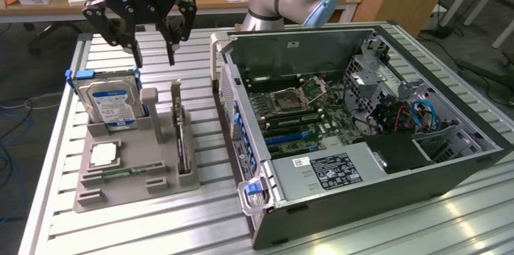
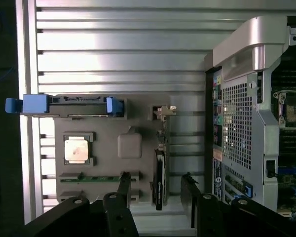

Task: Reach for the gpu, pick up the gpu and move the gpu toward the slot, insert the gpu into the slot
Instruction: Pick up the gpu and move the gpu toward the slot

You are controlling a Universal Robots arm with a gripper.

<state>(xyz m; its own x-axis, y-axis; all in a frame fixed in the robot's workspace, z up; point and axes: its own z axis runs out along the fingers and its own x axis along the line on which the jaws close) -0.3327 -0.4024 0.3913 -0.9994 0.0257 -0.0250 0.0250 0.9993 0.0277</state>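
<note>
The gpu (image 1: 182, 130) is a thin dark card standing on edge in a grey holder (image 1: 136, 190), its silvery bracket at the far end. In the wrist view the gpu (image 2: 159, 174) lies directly below, between the two dark fingers. My gripper (image 1: 154, 61) hangs open above the back of the holder, clear of the card, with nothing between its fingers. In the wrist view the gripper (image 2: 156, 177) straddles the card's line. The slot (image 1: 285, 138) is among the blue connectors on the motherboard inside the open computer case (image 1: 321, 44).
On the holder (image 2: 113, 123) a blue-labelled hard drive (image 1: 112, 101) stands upright, with a processor (image 1: 105, 154) lying flat and a green memory stick (image 1: 120, 172) standing on edge. The case (image 2: 241, 123) sits close beside the holder on the slatted metal table (image 1: 201, 225). Desks stand behind.
</note>
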